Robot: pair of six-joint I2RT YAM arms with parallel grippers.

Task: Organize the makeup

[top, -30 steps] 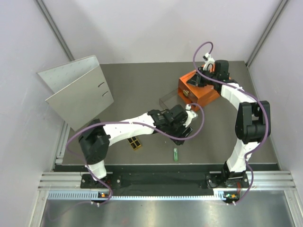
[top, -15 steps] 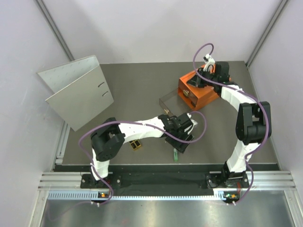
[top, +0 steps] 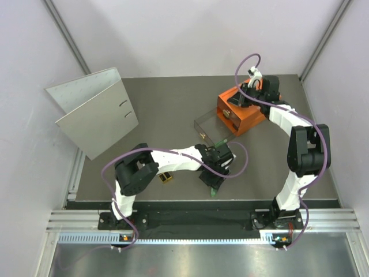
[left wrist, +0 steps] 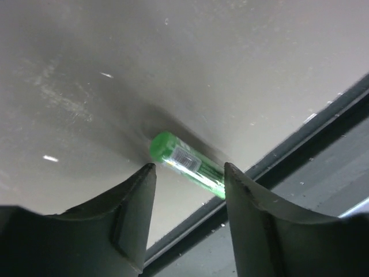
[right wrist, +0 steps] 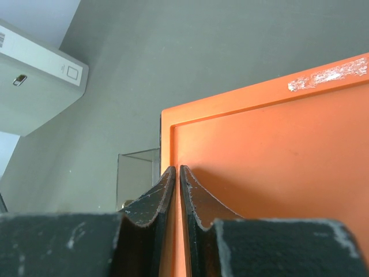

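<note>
Having just swung down, the left pincer (left wrist: 188, 168) is hovering wide open and empty, the slim green stick (left wrist: 185, 163) lying between its fingers (left wrist: 135, 202); a grasp is likely coming.

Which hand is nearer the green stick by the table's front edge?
Left. The left hand is open right over the green stick; the right hand is shut, far off at the orange box.

One slim green plastic stick (left wrist: 184, 161) lies between the two fingers of the left claw (left wrist: 189, 167); one square black-and-gold palette (top: 165, 176) sits to that claw's left; one orange drawer box (top: 245, 112) is directly beneath the right claw (right wrist: 176, 168); one clear plastic drawer (top: 210, 127) lies between the two claws; one large grey ring binder (top: 92, 112) stands well apart from both.
</note>
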